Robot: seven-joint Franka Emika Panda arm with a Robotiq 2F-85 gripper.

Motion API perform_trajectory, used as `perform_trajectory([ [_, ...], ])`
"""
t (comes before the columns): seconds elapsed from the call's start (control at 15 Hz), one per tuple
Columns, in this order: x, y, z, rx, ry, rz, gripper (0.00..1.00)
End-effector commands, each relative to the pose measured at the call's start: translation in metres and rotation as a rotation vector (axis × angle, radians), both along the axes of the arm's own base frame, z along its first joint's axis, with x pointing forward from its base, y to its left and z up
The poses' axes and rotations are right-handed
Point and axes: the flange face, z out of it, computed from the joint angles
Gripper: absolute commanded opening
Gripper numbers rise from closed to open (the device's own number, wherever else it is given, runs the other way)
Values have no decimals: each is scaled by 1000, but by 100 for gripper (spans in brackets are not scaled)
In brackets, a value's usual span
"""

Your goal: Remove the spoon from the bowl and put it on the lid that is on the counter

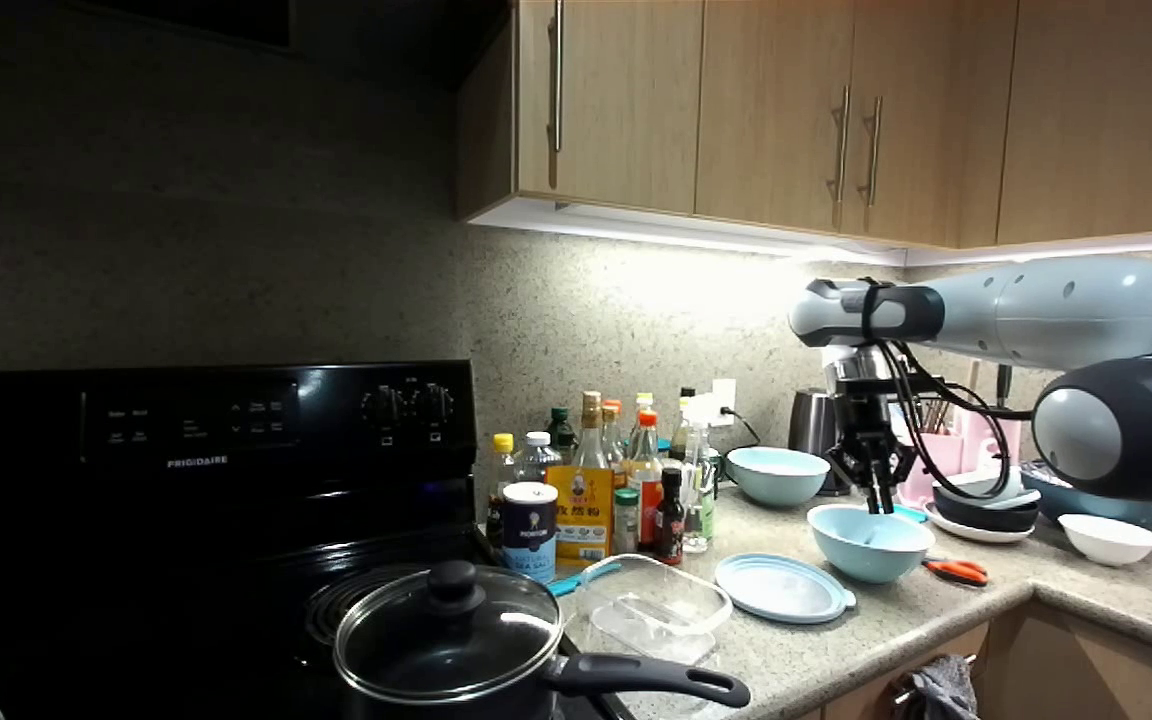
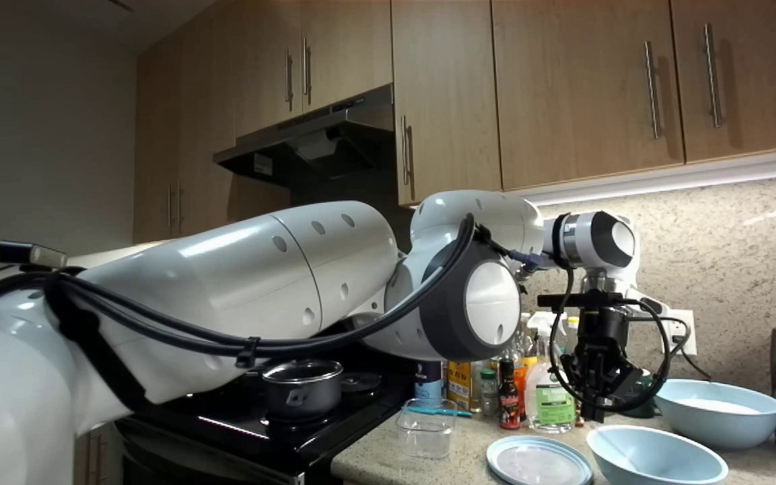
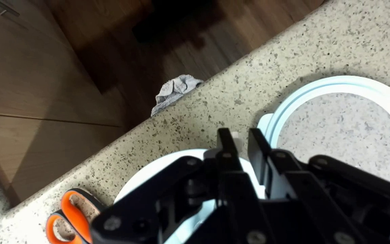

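The pale blue-green bowl [image 1: 866, 560] stands on the counter; it also shows in an exterior view [image 2: 671, 455] and in the wrist view [image 3: 151, 169], partly covered by the fingers. My gripper [image 1: 879, 508] points down over this bowl with a narrow gap between its fingers, also visible in the wrist view [image 3: 238, 133]. A small pale piece shows between the fingertips; I cannot tell whether it is the spoon's handle. No spoon shows clearly; a faint glint lies inside the bowl. The pale blue lid [image 1: 784, 588] lies flat beside the bowl, also in the wrist view [image 3: 340, 125].
Orange-handled scissors [image 1: 958, 572] lie beside the bowl. A similar bowl [image 1: 778, 478] stands behind, near the kettle [image 1: 813, 430]. A clear container [image 1: 654, 595], several bottles [image 1: 591, 440] and a lidded pot [image 1: 451, 640] are on the stove side. The counter edge [image 1: 936, 630] is close in front.
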Motion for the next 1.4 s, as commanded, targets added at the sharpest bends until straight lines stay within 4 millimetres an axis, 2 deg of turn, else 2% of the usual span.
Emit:
perform_trajectory([
  [0.0, -7, -5, 3, 16, 26, -25, 50],
  [0.4, -13, -17, 3, 32, 28, -36, 87],
  [0.53, -15, -18, -7, 52, 46, -23, 98],
  [0.8, -23, -6, -47, 119, 145, 4, 100],
  [1.0, -27, 4, -69, 145, 215, 12, 100],
  [1.07, -23, 1, -64, 111, 190, -11, 100],
  [1.2, -23, 2, -72, 115, 201, -8, 100],
  [1.33, -21, 2, -72, 112, 186, 0, 100],
])
